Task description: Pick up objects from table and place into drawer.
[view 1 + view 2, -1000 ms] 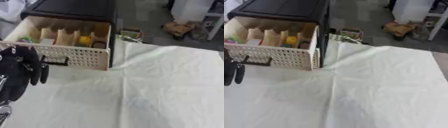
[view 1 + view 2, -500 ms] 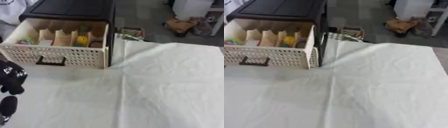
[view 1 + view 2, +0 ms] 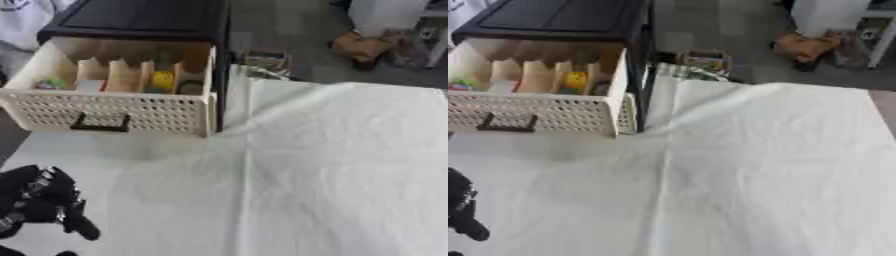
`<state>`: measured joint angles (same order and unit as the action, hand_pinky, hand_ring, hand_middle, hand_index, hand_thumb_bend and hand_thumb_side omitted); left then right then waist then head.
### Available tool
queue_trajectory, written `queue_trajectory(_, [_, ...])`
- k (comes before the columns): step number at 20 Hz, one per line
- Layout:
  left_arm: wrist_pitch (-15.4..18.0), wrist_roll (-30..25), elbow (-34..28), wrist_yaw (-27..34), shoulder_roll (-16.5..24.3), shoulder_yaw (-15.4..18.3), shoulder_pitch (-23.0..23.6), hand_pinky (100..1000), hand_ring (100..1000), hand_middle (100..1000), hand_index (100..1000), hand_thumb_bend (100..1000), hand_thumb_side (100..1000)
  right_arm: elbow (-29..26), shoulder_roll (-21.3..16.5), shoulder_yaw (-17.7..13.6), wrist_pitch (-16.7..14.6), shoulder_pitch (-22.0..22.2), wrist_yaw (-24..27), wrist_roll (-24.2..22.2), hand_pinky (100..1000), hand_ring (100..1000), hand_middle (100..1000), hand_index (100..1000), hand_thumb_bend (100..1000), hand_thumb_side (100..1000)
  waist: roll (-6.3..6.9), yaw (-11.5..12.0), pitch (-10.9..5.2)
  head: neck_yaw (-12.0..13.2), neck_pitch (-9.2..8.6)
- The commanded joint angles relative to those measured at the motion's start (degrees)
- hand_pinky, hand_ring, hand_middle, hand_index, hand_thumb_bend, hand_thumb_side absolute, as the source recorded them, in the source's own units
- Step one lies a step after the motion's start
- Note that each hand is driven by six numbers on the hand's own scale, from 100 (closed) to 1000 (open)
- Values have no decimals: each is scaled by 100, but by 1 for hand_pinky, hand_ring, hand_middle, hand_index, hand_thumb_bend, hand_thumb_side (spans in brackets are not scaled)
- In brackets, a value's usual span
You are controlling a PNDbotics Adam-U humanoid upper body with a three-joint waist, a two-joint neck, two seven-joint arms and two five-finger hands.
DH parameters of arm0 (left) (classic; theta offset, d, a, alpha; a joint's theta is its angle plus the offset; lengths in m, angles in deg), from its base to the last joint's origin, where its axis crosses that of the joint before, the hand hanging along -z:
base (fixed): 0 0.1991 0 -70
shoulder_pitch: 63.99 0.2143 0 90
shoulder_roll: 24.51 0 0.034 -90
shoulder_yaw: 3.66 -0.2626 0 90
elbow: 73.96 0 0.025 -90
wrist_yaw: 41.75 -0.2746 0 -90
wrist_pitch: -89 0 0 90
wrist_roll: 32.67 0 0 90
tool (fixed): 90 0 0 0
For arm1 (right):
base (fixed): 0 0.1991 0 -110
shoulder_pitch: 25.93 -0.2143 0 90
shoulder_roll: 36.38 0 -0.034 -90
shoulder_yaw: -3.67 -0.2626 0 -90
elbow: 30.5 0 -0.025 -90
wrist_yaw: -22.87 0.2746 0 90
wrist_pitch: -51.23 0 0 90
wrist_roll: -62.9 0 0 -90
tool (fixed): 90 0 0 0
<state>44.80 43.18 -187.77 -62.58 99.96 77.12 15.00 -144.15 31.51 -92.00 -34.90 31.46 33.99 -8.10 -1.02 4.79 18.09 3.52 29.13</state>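
Note:
A cream perforated drawer (image 3: 114,112) stands pulled out of a black cabinet (image 3: 140,20) at the table's back left. Between its dividers lie a yellow thing (image 3: 163,80), a small green thing (image 3: 51,83) and a dark round thing (image 3: 191,88). My left hand (image 3: 39,200) is low at the left edge over the white cloth (image 3: 332,165), well below the drawer's dark handle (image 3: 101,123). Its fingers hang relaxed and hold nothing. No loose object shows on the cloth. My right hand is out of view.
The white cloth covers the whole table and is creased down the middle. Beyond the table's far edge some small clutter (image 3: 262,62) lies on the floor, with a brown bundle (image 3: 363,46) further right.
My left hand has dropped from in front of the drawer's handle to the lower left corner. The drawer stays open.

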Motion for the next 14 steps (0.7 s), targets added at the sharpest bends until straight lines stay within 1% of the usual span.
queue_trajectory(1, [-53,-27,-79,-471,289,-137,-33,267,359,473,763,105,408,-94,-89,-92,-272,13,-30,129,757,673,341,743,387,622,39,-25,-74,102,-5])
queue_trajectory(2, [-89,-83,-79,-558,299,-188,-50,278,383,487,780,105,408,-94,-75,-86,-368,50,-95,174,759,678,346,754,392,645,54,-40,-67,133,-10])
queue_trajectory(3, [-135,-162,-79,-637,313,-232,-69,284,399,496,787,105,408,-94,-60,-81,-458,91,-178,215,762,684,350,765,387,752,67,-55,-61,160,-18])
queue_trajectory(4, [-190,-247,-79,-699,328,-271,-86,286,401,496,788,105,408,-94,-47,-72,-535,129,-264,247,764,686,351,768,386,792,76,-67,-55,178,-28])
queue_trajectory(5, [-246,-320,-79,-743,340,-300,-106,290,410,498,792,105,408,-94,-37,-60,-594,159,-339,270,769,693,355,781,379,916,84,-76,-51,190,-36])
queue_trajectory(6, [-327,-395,-79,-795,363,-316,-142,292,417,501,797,105,408,-94,-30,-48,-657,191,-413,283,773,696,356,787,374,979,93,-92,-48,201,-44])
queue_trajectory(7, [-411,-445,-79,-843,387,-319,-185,294,426,502,802,105,408,-94,-26,-37,-716,215,-473,290,777,699,359,793,372,1000,100,-106,-46,209,-53])
queue_trajectory(10, [-713,-506,-79,-1003,488,-289,-311,309,486,524,827,105,408,-94,-29,-7,-912,256,-594,288,784,711,371,812,368,1000,119,-149,-42,240,-75])
queue_trajectory(14, [-1104,-566,-79,-1188,600,-266,-404,325,522,546,853,105,408,-94,-31,13,-1098,289,-626,253,788,715,378,816,355,1000,144,-196,-30,288,-101])
